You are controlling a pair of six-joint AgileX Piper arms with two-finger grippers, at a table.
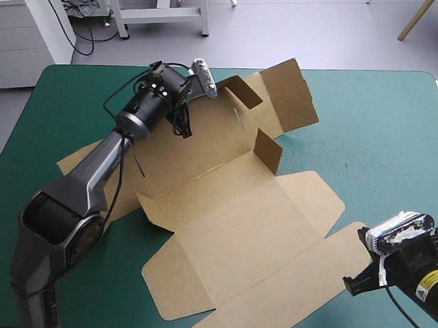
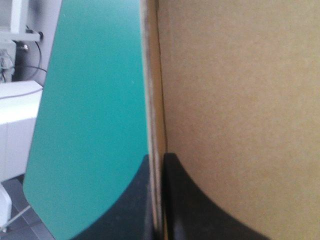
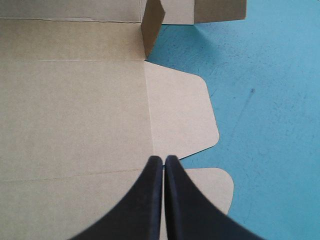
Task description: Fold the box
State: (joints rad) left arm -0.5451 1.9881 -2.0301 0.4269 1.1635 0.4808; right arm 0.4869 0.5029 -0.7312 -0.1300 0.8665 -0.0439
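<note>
The brown box (image 1: 231,230) is a cut sheet spread across the middle of the table. Its near panels lie flat, while its far panel (image 1: 287,94) is raised and a small flap (image 1: 267,150) stands upright. My left gripper (image 1: 183,125) is at the far left part of the box, shut on a board edge (image 2: 155,100) that runs between its fingers (image 2: 200,210). My right gripper (image 1: 353,282) is shut with nothing in it, at the box's near right corner. In the right wrist view its tip (image 3: 163,161) hangs over the flat board (image 3: 75,110), beside two rounded flaps (image 3: 182,115).
Bare teal-green cover (image 1: 380,142) stretches along the right side and far right of the table. The raised far panel of the box (image 1: 81,161) reaches under the left arm toward the table's left edge.
</note>
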